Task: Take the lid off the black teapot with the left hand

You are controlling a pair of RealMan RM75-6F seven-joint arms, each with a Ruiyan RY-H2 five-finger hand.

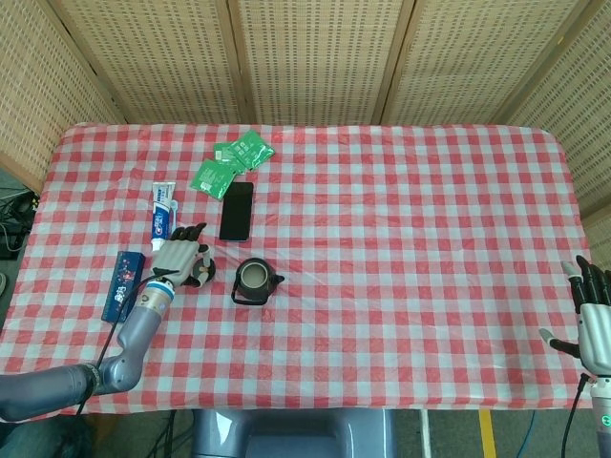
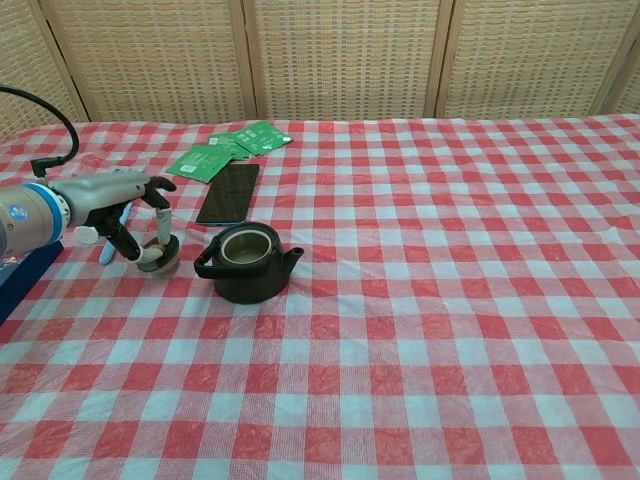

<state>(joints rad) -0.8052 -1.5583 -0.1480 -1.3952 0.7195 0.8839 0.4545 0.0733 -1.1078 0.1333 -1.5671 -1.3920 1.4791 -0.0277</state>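
The black teapot (image 1: 256, 280) (image 2: 247, 262) stands open on the checked cloth, left of centre, its inside showing. Just left of it, its lid (image 2: 158, 262) (image 1: 201, 272) sits low at the cloth. My left hand (image 1: 179, 260) (image 2: 138, 212) pinches the lid from above by its top. I cannot tell whether the lid's rim touches the cloth. My right hand (image 1: 594, 322) hangs at the table's far right edge, fingers apart and holding nothing.
A black phone (image 1: 237, 210) (image 2: 229, 192) lies behind the teapot, with green packets (image 1: 229, 162) (image 2: 230, 148) further back. A toothpaste tube (image 1: 162, 215), a toothbrush (image 1: 174, 239) and a dark blue box (image 1: 122, 284) (image 2: 20, 275) lie left of the hand.
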